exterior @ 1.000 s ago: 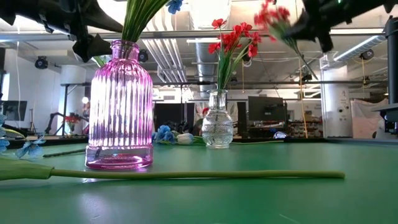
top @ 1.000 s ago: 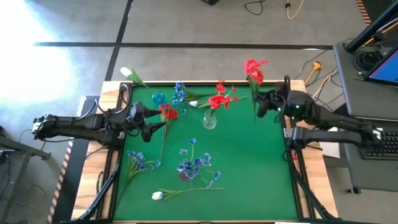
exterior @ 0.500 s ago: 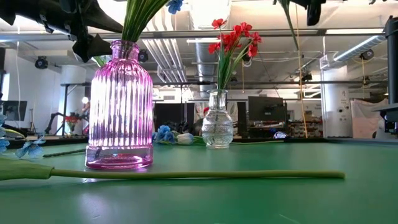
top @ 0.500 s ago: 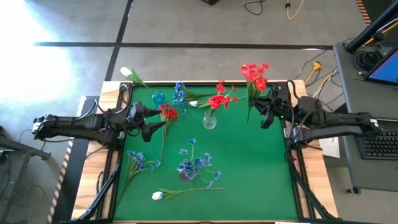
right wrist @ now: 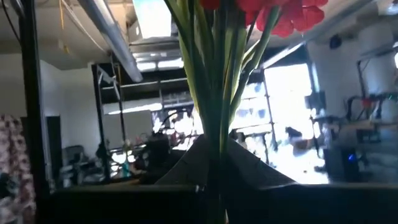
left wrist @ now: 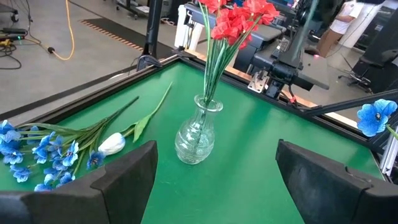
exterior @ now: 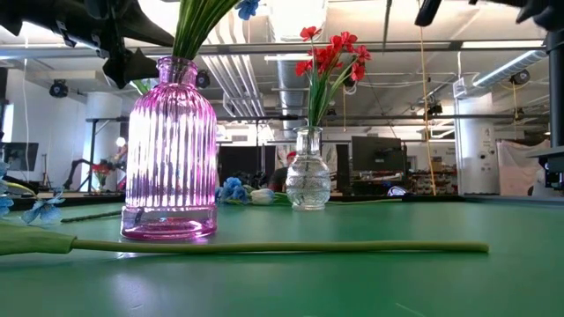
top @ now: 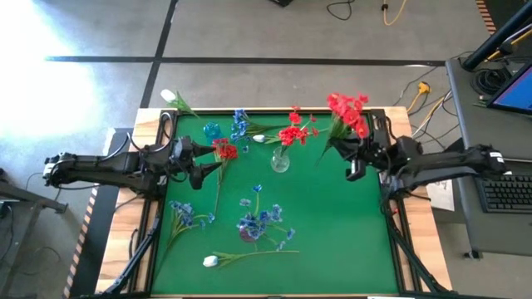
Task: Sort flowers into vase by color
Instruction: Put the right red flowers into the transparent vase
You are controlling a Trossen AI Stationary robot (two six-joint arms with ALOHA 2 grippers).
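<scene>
On the green felt table (top: pixel 332 224), the right gripper (top: pixel 352 155) clamps a red-bloomed flower bunch (top: pixel 347 108); the left gripper (top: pixel 198 164), spread wide, faces the clear glass vase (top: pixel 280 161).

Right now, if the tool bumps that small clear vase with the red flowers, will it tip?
Likely yes. The clear vase looks small and narrow-necked, and its red flowers stand far taller, so it seems top-heavy. It appears to be glass, so probably fragile.

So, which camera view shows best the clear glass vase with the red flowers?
The left wrist view: the clear glass vase shows whole and near, stems inside. The low view shows it upright but farther. The high view shows it small from above. The right wrist view does not show it.
</scene>
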